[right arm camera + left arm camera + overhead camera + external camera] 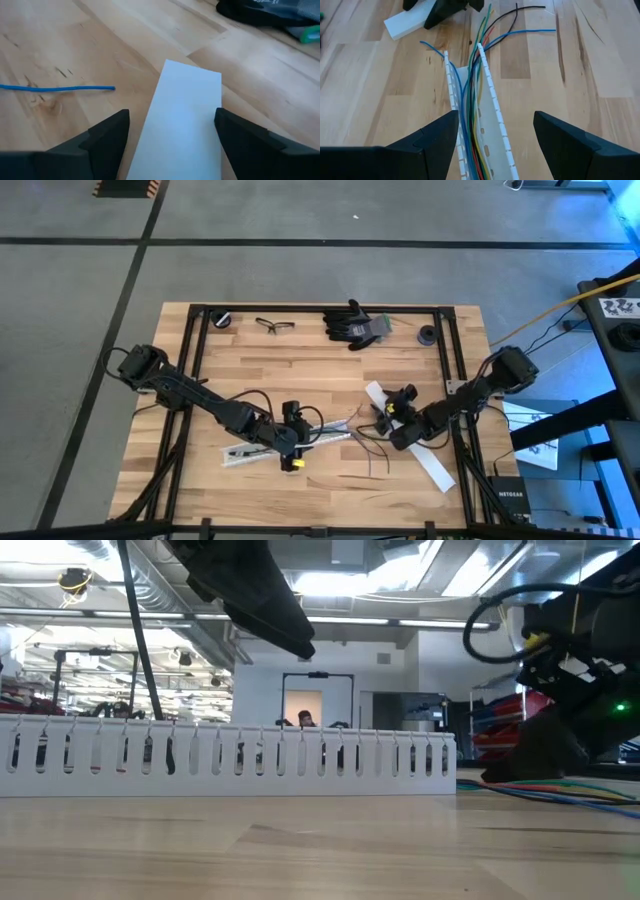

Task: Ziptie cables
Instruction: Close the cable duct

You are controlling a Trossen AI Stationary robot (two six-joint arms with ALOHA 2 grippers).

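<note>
The cables [470, 107] are thin blue, green, black and reddish wires. They lie along the inside of a white slotted duct [492, 120] and splay out past its far end onto the table [365, 442]. My left gripper [496, 114] is open, with one finger on each side of the duct [255, 452] and touching nothing. My right gripper [171, 111] is open too, its fingers on either side of a flat white strip [187, 115] that lies on the wood [425, 460]. One loose blue wire end [60, 88] lies beside that strip.
Near the table's far edge lie black gloves [355, 325], safety glasses [275, 326] and two small black round parts [222, 318] [428, 334]. Black frame rails [195, 370] run along the table's sides. The low view shows the duct [230, 755] side-on, with coloured wires [560, 790] beside it.
</note>
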